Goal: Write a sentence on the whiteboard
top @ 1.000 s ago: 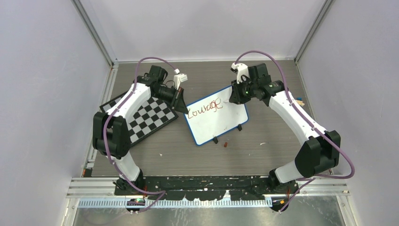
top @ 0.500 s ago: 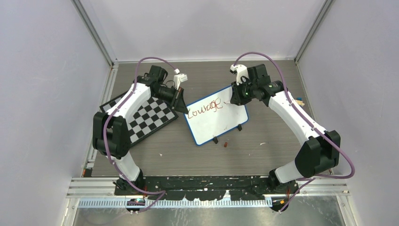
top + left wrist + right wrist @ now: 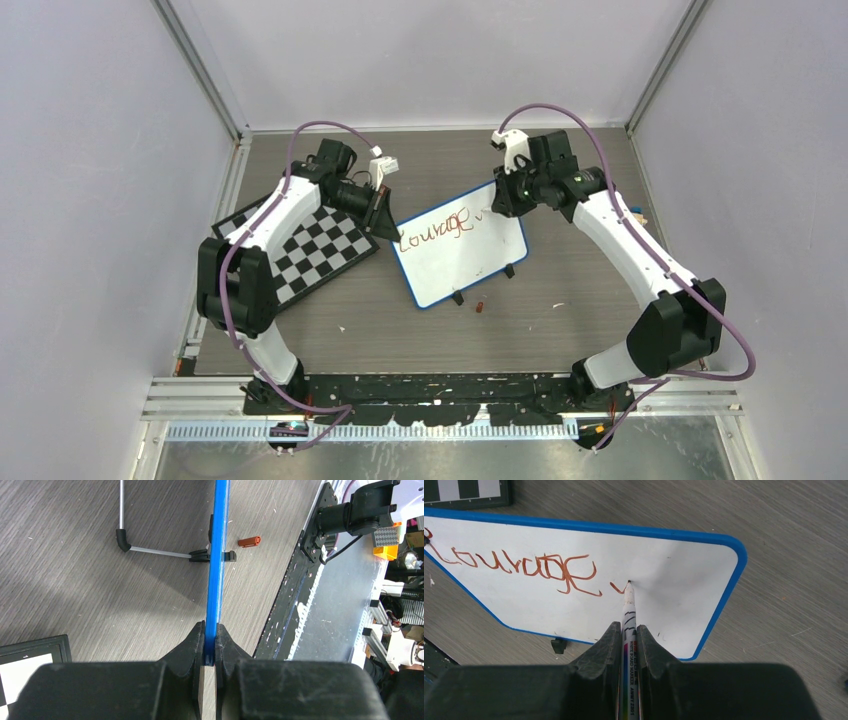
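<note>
R gripper is clamped on a white whiteboard marker w/ rainbow-striped barrel. The tip touches the board at the end of a short red tick, just right of the written word. There's bare white btwn tip and the frame's rounded corner, and more below the writing.

L gripper is pinched on the blue frame edge of the small white rectangular whiteboard, at its left end.

The whiteboard sits mid-table, turned askew, on black clip feet; 2 show along the near edge. A thin metal rod w/ black elbow runs from one clip at the back.

The brownish-red handwritten sentence so far is 1 line, roughly "Courage", along the far edge.

A black-and-white checkered chessboard lies left of the whiteboard, its corner near the L gripper. One small orange-brown marker cap lies just beside the near edge.

The grey wood-grain table has open room near side and right of the board.

Count: 2 arms, 1 whiteboard, 1 marker, 1 cap, 1 chessboard.
</note>
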### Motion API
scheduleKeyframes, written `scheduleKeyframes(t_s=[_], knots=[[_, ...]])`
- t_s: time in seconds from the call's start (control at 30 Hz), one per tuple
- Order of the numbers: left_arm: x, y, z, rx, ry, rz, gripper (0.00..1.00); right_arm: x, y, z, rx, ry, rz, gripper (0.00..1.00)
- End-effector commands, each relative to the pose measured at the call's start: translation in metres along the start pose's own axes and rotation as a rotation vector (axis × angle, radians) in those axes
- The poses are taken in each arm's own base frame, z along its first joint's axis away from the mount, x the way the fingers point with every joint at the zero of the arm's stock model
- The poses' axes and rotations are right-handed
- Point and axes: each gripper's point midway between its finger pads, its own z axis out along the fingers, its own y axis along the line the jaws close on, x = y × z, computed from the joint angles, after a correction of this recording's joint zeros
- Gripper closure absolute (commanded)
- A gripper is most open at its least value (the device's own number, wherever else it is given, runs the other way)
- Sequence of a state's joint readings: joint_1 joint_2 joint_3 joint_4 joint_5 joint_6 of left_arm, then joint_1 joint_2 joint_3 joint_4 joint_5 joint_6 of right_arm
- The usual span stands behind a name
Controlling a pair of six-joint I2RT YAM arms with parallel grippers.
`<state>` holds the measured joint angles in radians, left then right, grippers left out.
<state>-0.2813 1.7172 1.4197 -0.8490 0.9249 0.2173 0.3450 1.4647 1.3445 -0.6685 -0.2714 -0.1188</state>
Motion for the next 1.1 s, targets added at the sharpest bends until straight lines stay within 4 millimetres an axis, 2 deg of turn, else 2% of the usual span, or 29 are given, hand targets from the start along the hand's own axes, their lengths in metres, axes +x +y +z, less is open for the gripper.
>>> scheduleKeyframes(t_s=[0.0, 0.33, 0.5, 0.9, 1.07], knots=[[-0.012, -0.002, -0.005, -0.025, -0.023, 0.047, 1.00, -0.028, -0.003, -0.007, 0.022, -0.082, -0.027, 1.00], [-0.011, -0.002, -0.005, -0.023, -0.021, 0.046, 1.00, 0.005, -0.006, 0.002, 0.034, -0.010, -0.025, 1.00], [-0.011, -0.002, -0.005, -0.023, -0.021, 0.047, 1.00, 0.013, -0.009, 0.002, 0.045, 0.004, -0.027, 1.00], [-0.010, -0.003, -0.004, -0.015, -0.019, 0.048, 1.00, -0.026, -0.014, -0.010, 0.071, -0.072, -0.053, 1.00], [-0.010, -0.004, -0.005, -0.014, -0.018, 0.049, 1.00, -0.030, -0.011, -0.014, 0.056, -0.076, -0.054, 1.00]])
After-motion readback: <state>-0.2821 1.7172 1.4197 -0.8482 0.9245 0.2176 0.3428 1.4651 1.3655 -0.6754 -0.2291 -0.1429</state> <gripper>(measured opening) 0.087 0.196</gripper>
